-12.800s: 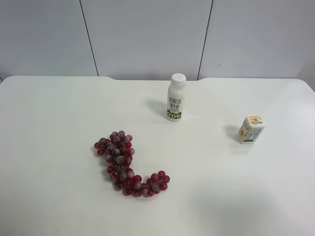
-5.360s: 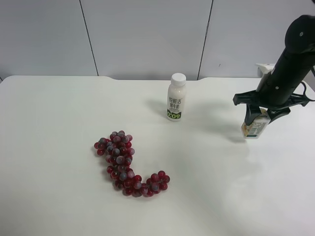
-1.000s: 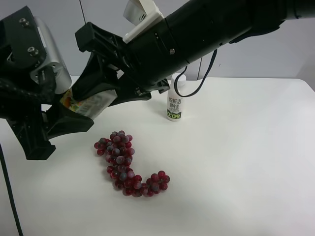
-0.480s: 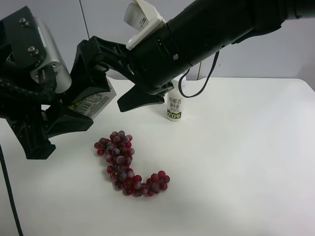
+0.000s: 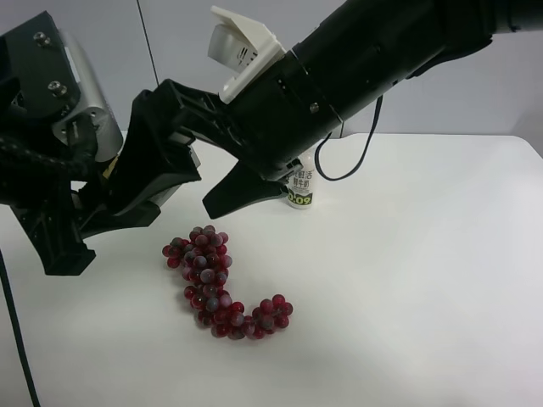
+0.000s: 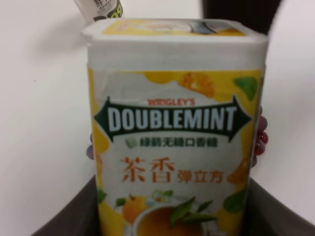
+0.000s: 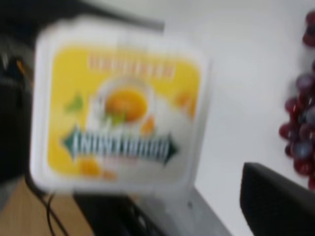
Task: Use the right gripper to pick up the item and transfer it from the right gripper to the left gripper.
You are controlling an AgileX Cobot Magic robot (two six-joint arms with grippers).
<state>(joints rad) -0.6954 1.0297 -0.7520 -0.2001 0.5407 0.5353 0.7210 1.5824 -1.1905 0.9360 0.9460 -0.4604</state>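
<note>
Cream carton [image 6: 174, 132] sits aloft over the tabletop [image 5: 407, 280], pinched between the left gripper's [image 5: 127, 193] fingers, its long axis running out along them. The right gripper's [image 5: 165, 199] fingers are spread wide either side, apparently clear, so backing straight off looks safe.

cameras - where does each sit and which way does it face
Exterior high: mounted high, looking down on the table; both arms show, the all-black arm and the silver-housed one.
Right wrist: on the right arm, facing one end of the carton, blurred; one black finger shows.
Left wrist: on the left arm, close on the carton's label; fingers flank it.
Shared: both wrists see the carton; all three, grapes.
</note>
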